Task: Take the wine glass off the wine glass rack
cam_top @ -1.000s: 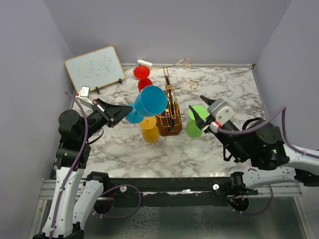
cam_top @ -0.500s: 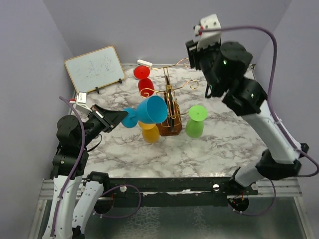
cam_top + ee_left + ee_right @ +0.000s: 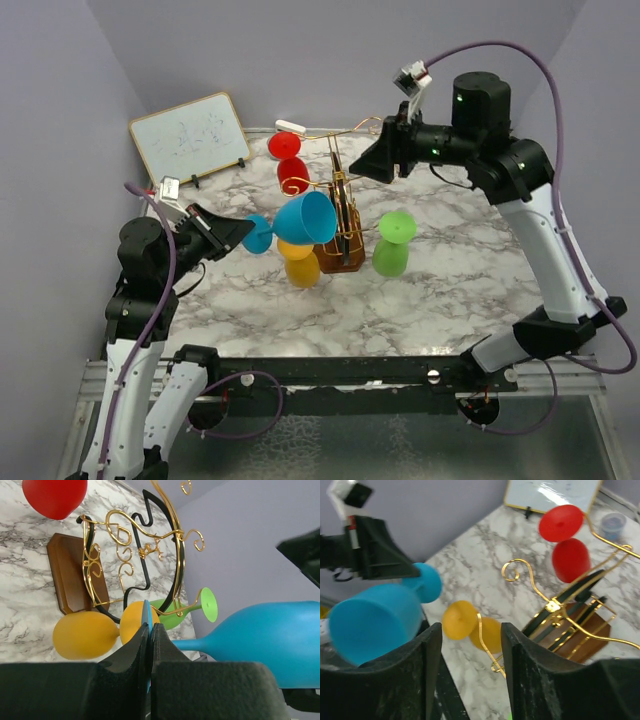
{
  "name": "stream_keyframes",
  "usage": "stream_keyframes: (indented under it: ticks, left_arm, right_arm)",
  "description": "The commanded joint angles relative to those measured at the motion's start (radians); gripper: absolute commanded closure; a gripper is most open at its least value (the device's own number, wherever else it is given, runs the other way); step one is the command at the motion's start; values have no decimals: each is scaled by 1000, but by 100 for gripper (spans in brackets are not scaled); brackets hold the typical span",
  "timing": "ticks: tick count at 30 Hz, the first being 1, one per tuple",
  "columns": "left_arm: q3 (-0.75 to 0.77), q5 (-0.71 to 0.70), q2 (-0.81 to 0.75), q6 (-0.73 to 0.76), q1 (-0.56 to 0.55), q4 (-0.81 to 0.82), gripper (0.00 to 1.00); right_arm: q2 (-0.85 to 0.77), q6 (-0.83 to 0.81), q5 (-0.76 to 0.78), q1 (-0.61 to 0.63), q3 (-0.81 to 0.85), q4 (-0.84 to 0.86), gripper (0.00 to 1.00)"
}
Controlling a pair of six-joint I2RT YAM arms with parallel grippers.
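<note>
**Top external: blue glass off the rack in my left jaws, right jaws high and empty**

My left arm (image 3: 146, 262) climbs from the near left edge of the table (image 3: 455, 295), bends at the elbow and reaches its wrist in toward the middle. My left jaws are pressed almost together on the thin foot of the blue wine glass (image 3: 303, 219). The left wrist view shows the edge of that disc pinched between them. The glass lies on its side in the air, stem about level, with its bowl toward the wine glass rack (image 3: 342, 208). In the right wrist view it sits apart from the gold wires, off the rack.

The rack stands mid-table on its brown wooden block (image 3: 341, 257). A yellow glass (image 3: 300, 264) hangs low on its near left. A green glass (image 3: 391, 246) is on its right, and I cannot tell whether that one touches the table. A red glass (image 3: 291, 166) hangs on the far left arm.

My right arm (image 3: 543, 232) rises tall from the near right, folds over at the top and points its wrist left and downward at the rack's upper scrolls. My right jaws are about half open with nothing between them. A whiteboard (image 3: 189, 134) leans in the far left corner.
</note>
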Motion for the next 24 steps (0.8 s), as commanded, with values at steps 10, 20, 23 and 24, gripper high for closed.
stream_keyframes:
  ticks: [10,20,23,24]
  left_arm:
    - [105,23,149,64,0,49,100]
    - [133,40,179,61,0,63,100]
    - [135,43,180,62,1,63,100]
    - [136,43,181,60,0,61,100]
  right_arm:
    - [-150,64,-181,18,-141,31,51]
    - [-72,64,-93,71,-90,16,54]
    - [-52,71,-73,104,-81,27,54]
    - [-45,73,-63,118,-78,31,54]
